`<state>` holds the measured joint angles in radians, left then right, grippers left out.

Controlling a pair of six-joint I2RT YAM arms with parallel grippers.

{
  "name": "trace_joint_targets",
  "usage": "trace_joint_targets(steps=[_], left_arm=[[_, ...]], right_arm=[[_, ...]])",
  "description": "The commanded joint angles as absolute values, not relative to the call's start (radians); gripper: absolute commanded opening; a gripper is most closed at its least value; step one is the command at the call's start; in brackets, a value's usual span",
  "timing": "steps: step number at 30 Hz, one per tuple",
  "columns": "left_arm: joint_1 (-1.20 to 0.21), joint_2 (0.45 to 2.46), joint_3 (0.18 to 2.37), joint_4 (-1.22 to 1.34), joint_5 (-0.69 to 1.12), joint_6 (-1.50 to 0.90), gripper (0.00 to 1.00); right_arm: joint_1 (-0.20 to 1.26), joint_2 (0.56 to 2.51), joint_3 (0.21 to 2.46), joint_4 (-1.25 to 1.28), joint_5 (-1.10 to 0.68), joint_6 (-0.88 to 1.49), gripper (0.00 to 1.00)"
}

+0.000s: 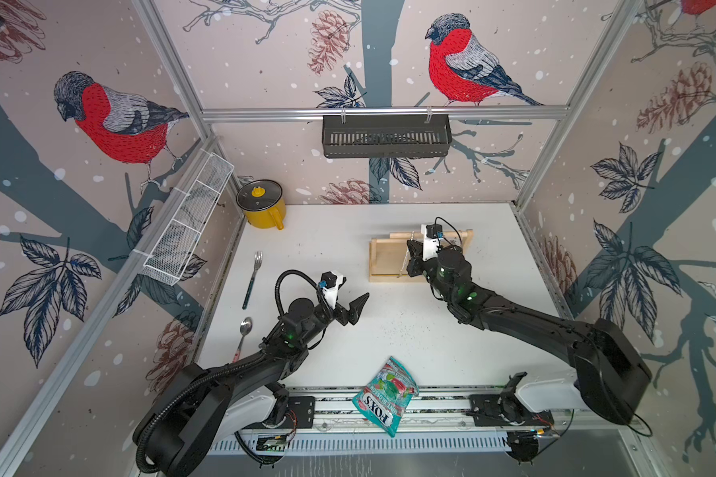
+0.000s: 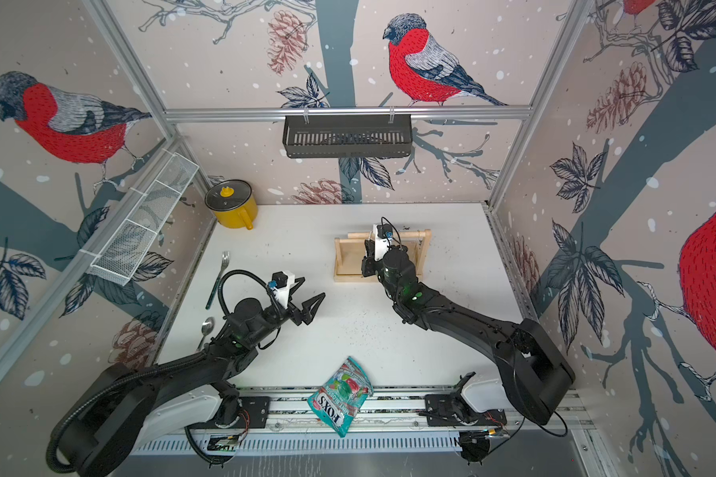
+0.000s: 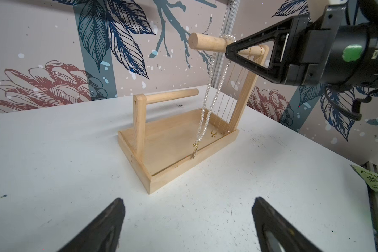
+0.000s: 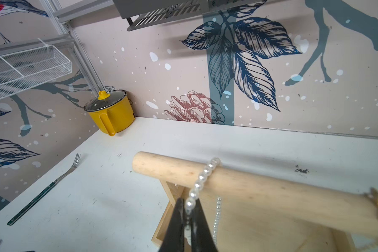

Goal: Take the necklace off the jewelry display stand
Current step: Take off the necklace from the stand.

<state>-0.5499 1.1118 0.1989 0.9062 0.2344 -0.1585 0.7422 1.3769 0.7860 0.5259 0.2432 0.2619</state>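
Partly hidden overhead, the right tool [image 4: 189, 209] pinches the pearl necklace [image 4: 202, 176]; the left tool [image 3: 188, 199] gapes, empty.

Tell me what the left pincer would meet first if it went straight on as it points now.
Probably the jewelry display stand: the open left pincer points at its tray's near corner. Depth is unclear; the table might come first.

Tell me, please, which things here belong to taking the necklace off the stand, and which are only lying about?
For the job:
pearl necklace
jewelry display stand
right claw, shut on the necklace

Lying about:
yellow pot
fork
spoon
candy bag
left claw, open and idle
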Motion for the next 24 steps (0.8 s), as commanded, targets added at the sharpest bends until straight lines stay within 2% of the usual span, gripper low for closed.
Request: trace_joint_targets(steps=[1,18,24], left_arm=[[-0.55,1.131,0.217,0.914,0.236,-0.163,0.92],[-0.55,1.252,0.258,0.922,0.245,-0.175,0.91],[-0.549,1.332,0.268,0.975,0.197,-0.195,0.88]], right_arm=[[0.758,1.392,0.808,0.528,0.256,0.255,0.02],[0.827,1.492,0.929,0.515,0.212,0.202,0.01],[0.844,1.498,0.956,0.523,0.19,0.19,0.01]])
